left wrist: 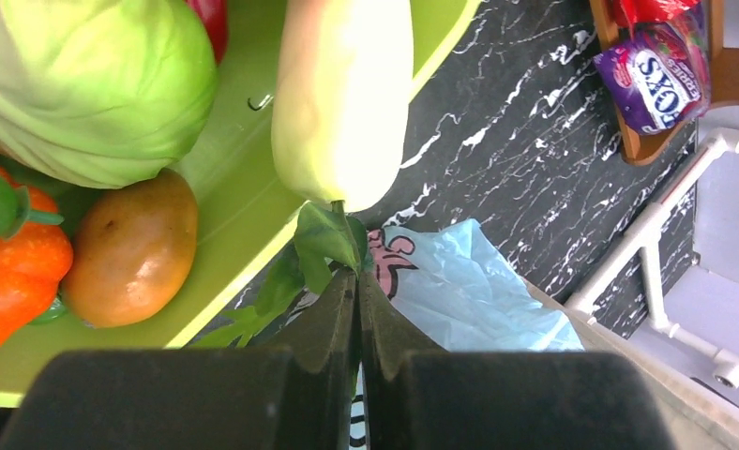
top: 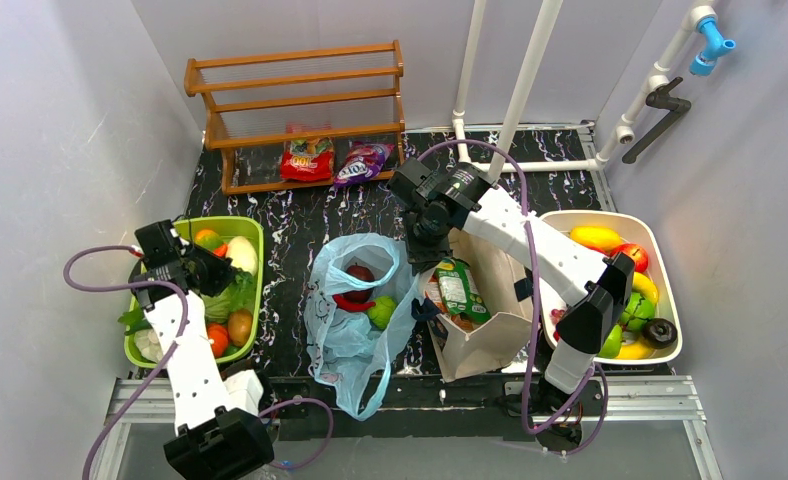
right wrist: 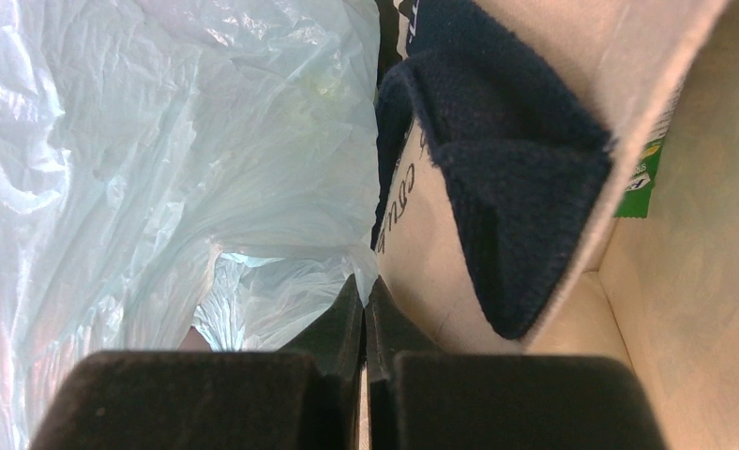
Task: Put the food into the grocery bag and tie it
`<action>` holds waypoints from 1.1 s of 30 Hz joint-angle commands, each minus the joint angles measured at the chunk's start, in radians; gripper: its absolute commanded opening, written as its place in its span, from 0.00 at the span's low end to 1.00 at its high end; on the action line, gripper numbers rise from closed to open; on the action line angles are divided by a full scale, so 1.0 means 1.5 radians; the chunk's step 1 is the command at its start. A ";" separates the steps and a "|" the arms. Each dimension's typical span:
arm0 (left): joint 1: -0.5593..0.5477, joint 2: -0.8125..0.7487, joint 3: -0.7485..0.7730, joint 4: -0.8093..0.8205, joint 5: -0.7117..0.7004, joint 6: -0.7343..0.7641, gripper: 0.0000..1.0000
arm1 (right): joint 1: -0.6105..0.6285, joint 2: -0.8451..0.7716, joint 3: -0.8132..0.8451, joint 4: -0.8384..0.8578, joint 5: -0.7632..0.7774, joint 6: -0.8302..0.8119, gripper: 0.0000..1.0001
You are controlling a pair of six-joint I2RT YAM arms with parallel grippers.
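Observation:
The light-blue grocery bag (top: 345, 335) lies open mid-table with a red apple (top: 359, 274), a red pepper (top: 348, 301) and a green round fruit (top: 381, 312) inside. My right gripper (top: 422, 260) is at the bag's right rim, beside the tote. In the right wrist view it (right wrist: 364, 281) is shut on a fold of the thin blue plastic (right wrist: 159, 141). My left gripper (top: 218, 268) is over the green basket. In the left wrist view it (left wrist: 356, 277) is shut on the green leaves (left wrist: 326, 234) of a pale long vegetable (left wrist: 342, 94).
A beige canvas tote (top: 490, 335) with navy handles stands right of the bag, a green packet (top: 457, 288) inside. The green basket (top: 255, 290) at left holds vegetables. A white tub (top: 660, 250) at right holds fruit. A wooden rack (top: 300, 100) at the back has snack packets.

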 commanded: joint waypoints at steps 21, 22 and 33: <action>-0.183 0.109 0.290 0.047 0.048 0.014 0.00 | -0.002 0.030 0.075 -0.035 0.012 0.009 0.01; -0.192 0.106 0.301 0.047 0.050 0.010 0.00 | -0.002 0.030 0.077 -0.036 0.013 0.009 0.01; -0.267 0.069 0.443 -0.016 0.078 -0.012 0.00 | -0.002 0.041 0.093 -0.044 0.020 0.011 0.01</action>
